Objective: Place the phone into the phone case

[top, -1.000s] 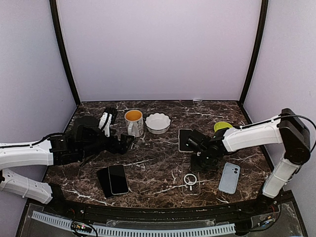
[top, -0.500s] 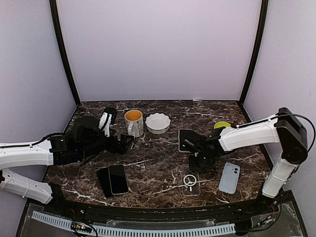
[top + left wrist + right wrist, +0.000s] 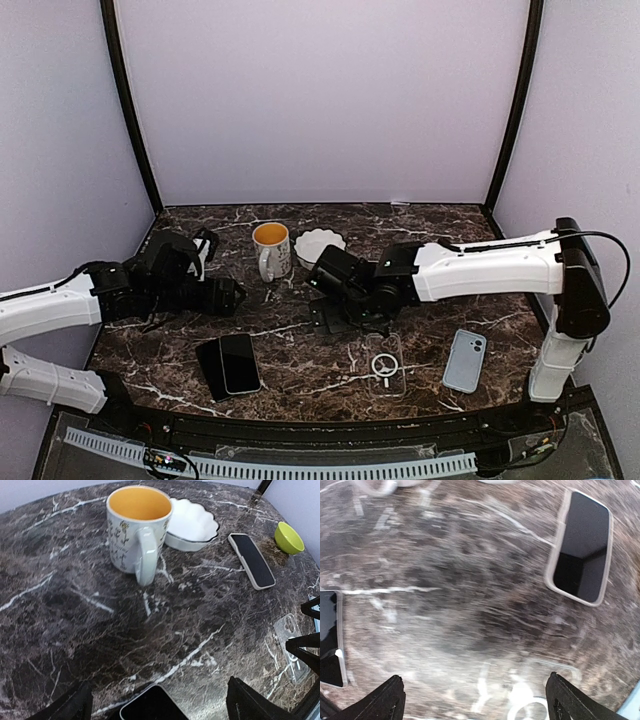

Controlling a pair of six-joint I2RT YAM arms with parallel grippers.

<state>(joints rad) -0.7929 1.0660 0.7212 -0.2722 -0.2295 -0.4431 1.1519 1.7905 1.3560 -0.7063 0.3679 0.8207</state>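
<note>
Black plastic fingers on the right gripper are standing wide apart with nothing between them. A second ago they were pinched shut, low beside the clear phone case with the white ring. I am watching the arm swing leftward to the middle of the dark marble-patterned table, and its wrist view is smearing with the motion. The clear case is lying where it lay before, flat near the front edge, so I am judging that nothing came away with the gripper.

Just outward, the phone in a white case is showing screen-up to the upper right of the wrist view. In the top view the arm is now covering it. Further left, the pair of black slab phones is resting side by side near the front edge, well apart from the clear case and not moved.

The left gripper is also spread wide and empty, and has drawn back a little toward its own side. It is facing the white mug with the yellow inside, the white scalloped bowl and the small green bowl.

I am reading this as the right arm leaving the case and heading for a phone, so the fitting is not yet begun.
</note>
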